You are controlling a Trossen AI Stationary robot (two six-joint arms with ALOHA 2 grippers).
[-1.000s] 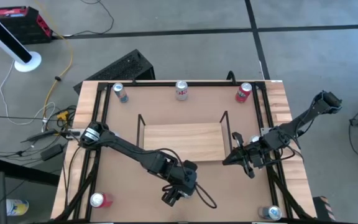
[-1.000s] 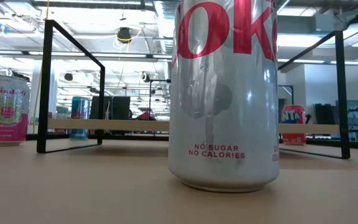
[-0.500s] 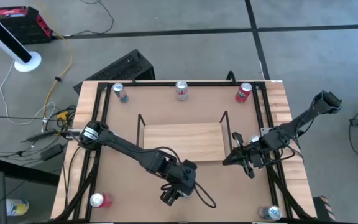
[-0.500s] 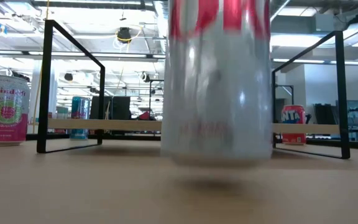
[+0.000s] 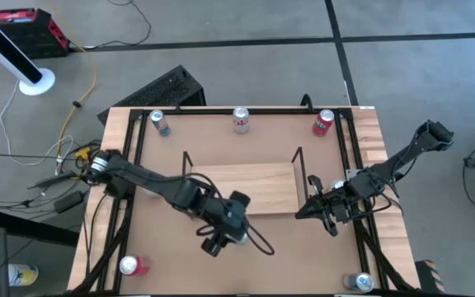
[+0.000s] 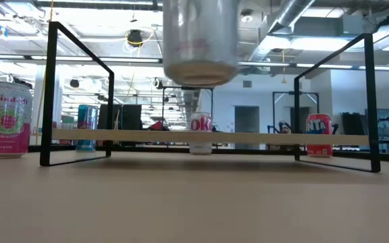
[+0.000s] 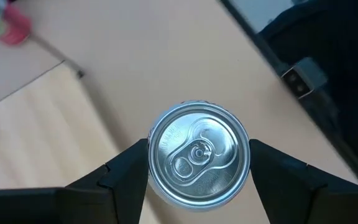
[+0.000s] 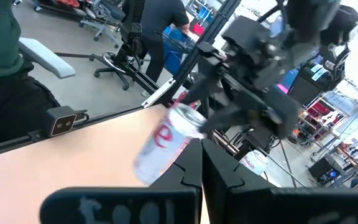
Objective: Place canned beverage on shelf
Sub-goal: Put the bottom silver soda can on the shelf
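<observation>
Left gripper clamping silver cola can, lifted above table near shelf, right gripper with fingers closed, waiting beside shelf.

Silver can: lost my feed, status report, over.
Left hand shut on silver can, lifted clear of tabletop, just short of shelf. Right hand waits beside shelf's right end. Shelf board bare.

An open lab or workshop: concrete floor, exposed ceiling ducts, office chairs, monitors.
</observation>
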